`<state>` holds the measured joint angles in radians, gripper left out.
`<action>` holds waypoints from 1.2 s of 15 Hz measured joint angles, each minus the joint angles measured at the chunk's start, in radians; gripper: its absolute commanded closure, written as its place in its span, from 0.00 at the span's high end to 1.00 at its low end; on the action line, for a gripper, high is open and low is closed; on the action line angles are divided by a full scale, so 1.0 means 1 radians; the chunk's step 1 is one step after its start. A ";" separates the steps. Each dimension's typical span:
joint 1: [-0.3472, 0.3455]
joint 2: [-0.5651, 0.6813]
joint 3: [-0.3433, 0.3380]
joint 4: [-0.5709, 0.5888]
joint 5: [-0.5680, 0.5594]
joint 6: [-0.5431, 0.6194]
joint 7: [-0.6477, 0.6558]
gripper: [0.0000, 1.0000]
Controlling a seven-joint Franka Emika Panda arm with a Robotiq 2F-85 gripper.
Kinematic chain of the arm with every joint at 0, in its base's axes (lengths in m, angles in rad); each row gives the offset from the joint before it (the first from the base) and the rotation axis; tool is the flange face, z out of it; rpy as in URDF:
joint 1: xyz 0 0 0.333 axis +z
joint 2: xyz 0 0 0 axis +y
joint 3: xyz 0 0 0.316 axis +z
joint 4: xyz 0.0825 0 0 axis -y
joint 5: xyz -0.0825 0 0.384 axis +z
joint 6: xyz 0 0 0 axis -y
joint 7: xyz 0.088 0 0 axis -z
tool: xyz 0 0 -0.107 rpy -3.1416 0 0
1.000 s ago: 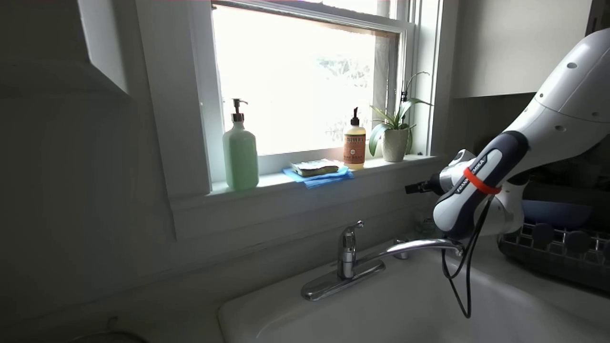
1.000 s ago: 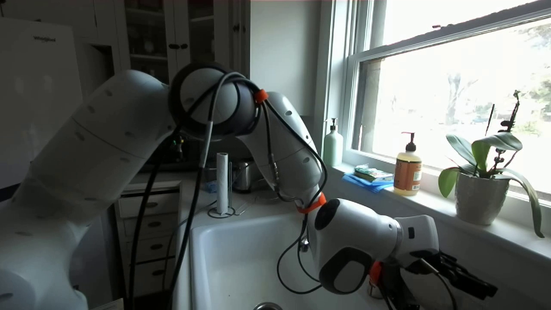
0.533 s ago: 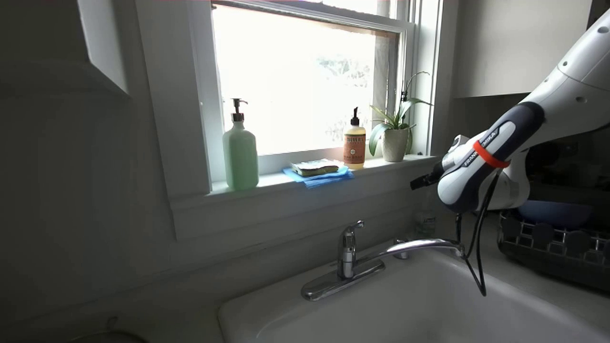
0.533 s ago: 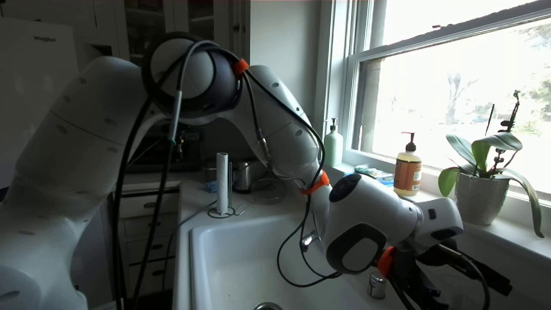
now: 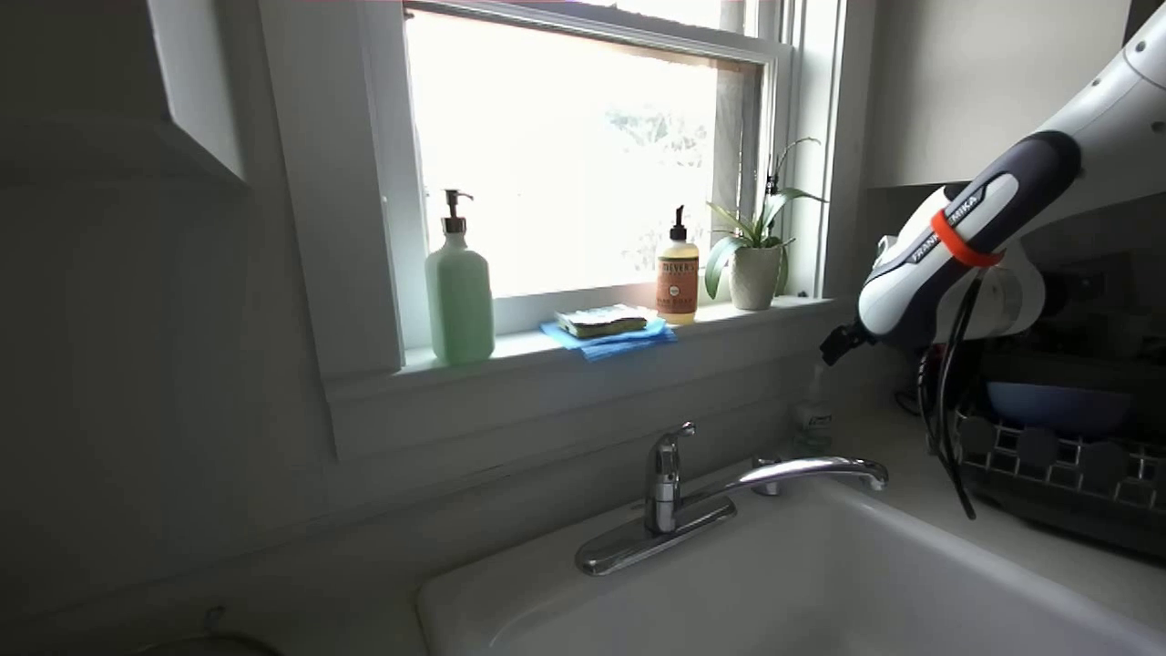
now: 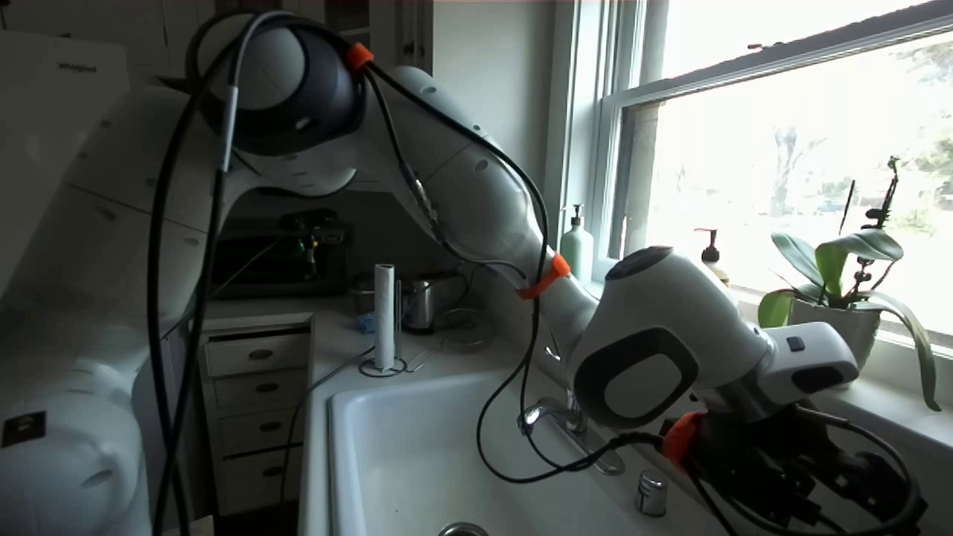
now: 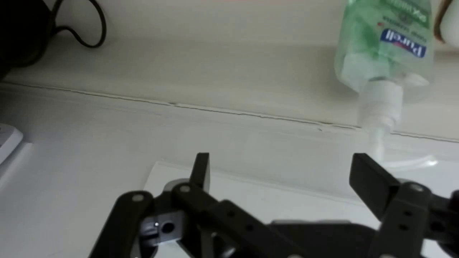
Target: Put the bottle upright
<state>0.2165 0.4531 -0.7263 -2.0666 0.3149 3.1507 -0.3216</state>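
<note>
Below and near the spread gripper [image 5: 829, 352], the upright Purell bottle [image 5: 813, 423].

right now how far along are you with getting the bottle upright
Looks done: in an exterior view the Purell bottle stands upright, its pump on top. In hand: nothing; the pincer is open with an empty gap, near the pump, though I can't tell whether it touches. Left: probably only easing the pincer clear without knocking the bottle over.
</note>
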 measured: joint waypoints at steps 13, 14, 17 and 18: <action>0.490 -0.046 -0.519 0.031 -0.147 -0.615 0.096 1.00; 0.513 -0.048 -0.542 0.035 -0.147 -0.642 0.099 1.00; 0.572 -0.057 -0.599 0.044 -0.147 -0.715 0.114 1.00; 0.590 -0.061 -0.616 0.046 -0.147 -0.737 0.119 1.00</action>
<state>0.8064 0.3924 -1.3419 -2.0202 0.1680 2.4133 -0.2029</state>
